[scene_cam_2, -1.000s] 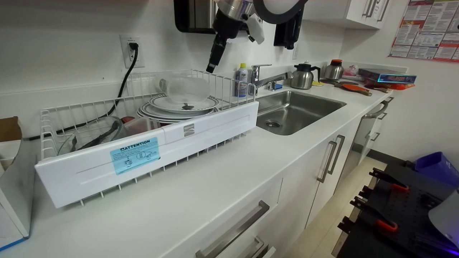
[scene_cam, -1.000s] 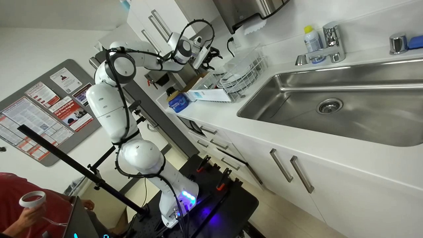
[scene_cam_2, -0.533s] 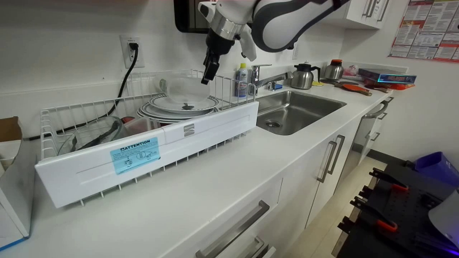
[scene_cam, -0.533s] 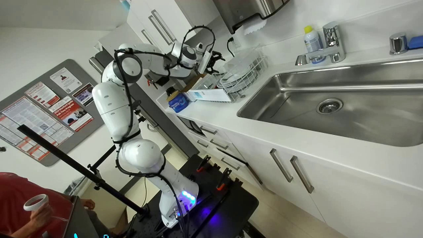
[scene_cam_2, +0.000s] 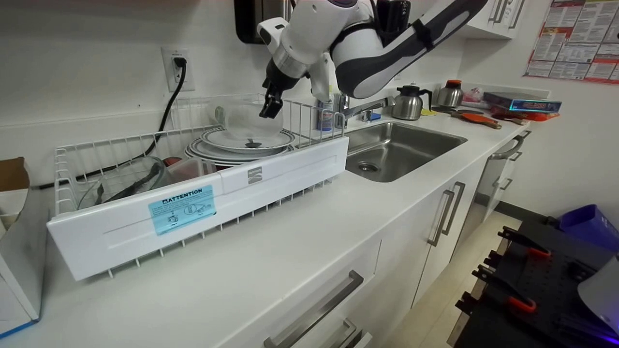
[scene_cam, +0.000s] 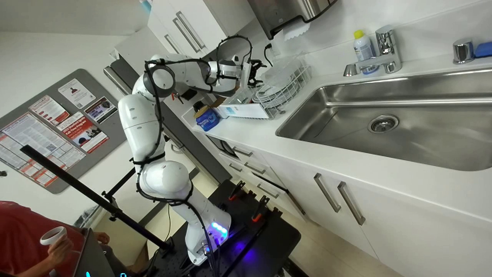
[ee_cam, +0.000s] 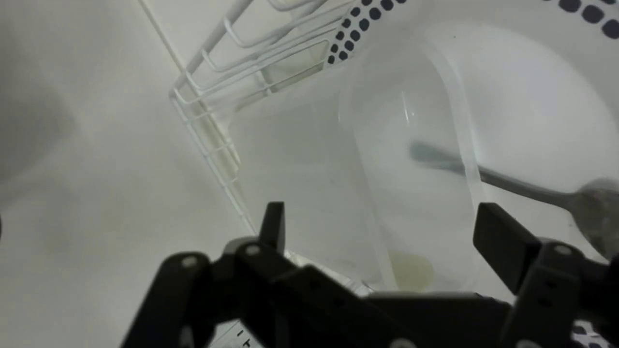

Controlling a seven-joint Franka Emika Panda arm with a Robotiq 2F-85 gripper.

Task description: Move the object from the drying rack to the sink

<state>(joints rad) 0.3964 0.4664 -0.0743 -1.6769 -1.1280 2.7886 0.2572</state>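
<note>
1. My hand (ee_cam: 384, 229) clasps nothing; its fingers (ee_cam: 505, 246) are spread well apart. I should come down slowly, checking in the wrist view that each one passes outside the wall it is meant to press. Since a second ago I have reached further in, as both exterior views show.

2. The translucent container (ee_cam: 416, 145), which I take to be the object, lies over the top plate (ee_cam: 541, 96) in the drying rack (scene_cam_2: 232, 198), just past my fingers; I cannot tell whether either touches it. Its walls look thin, so I would close gently and evenly. It has not shifted between frames.

3. The spoon (ee_cam: 527, 188) lies on that plate, part of its handle showing through the container. I judge a straight lift best, so that neither spoon nor plate gets dragged along.

4. The rack's wire end stands toward the sink (scene_cam_2: 406, 150), so I should raise the container well over it before swinging across, and let go only once it is low in there. Nothing there has changed since the earlier frames.
</note>
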